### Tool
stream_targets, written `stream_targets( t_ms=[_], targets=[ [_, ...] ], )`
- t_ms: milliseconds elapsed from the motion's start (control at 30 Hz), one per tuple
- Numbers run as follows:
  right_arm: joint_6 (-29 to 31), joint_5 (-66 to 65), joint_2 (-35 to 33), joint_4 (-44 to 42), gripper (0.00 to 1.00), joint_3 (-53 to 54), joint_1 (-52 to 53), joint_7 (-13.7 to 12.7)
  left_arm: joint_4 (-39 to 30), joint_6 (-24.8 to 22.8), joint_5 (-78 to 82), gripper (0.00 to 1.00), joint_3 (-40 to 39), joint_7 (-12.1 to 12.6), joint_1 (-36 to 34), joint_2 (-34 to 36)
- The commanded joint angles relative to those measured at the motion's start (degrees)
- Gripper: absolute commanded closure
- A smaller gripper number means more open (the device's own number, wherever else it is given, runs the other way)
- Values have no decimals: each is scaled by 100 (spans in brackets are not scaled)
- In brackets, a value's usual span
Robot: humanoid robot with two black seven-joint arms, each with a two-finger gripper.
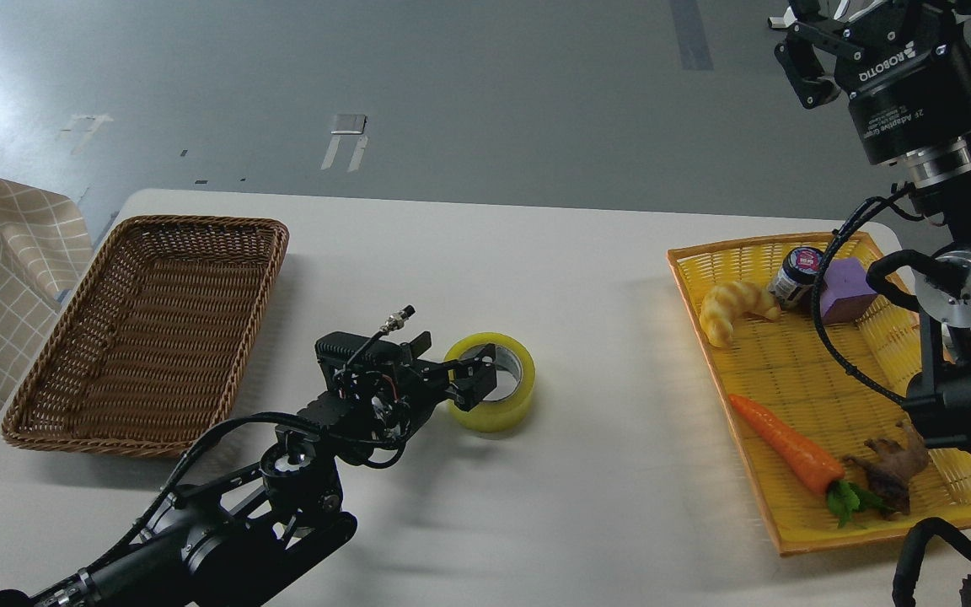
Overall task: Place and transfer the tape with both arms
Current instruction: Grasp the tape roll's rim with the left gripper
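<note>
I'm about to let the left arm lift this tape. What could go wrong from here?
1. The left gripper seems to pinch only one wall of the tape, so the roll may tilt or slip out.
2. The brown basket lies close on the left; a low swing could clip its rim.

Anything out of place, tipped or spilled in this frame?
Nothing stands out. The tape sits flat on the table at the left end effector; the yellow tray holds its items tidily, and the brown basket is empty.
</note>
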Motion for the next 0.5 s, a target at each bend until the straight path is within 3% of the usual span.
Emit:
stream_targets(
  t_ms=[0, 467],
  targets=[
    [0, 0, 0, -14, 0, 0, -18, 0, 21, 0, 0, 2, 62, 1, 2, 4],
    [0, 0, -44, -23, 0, 0, -54, 0, 267, 0, 0, 8, 212, -34, -68, 39]
  ],
)
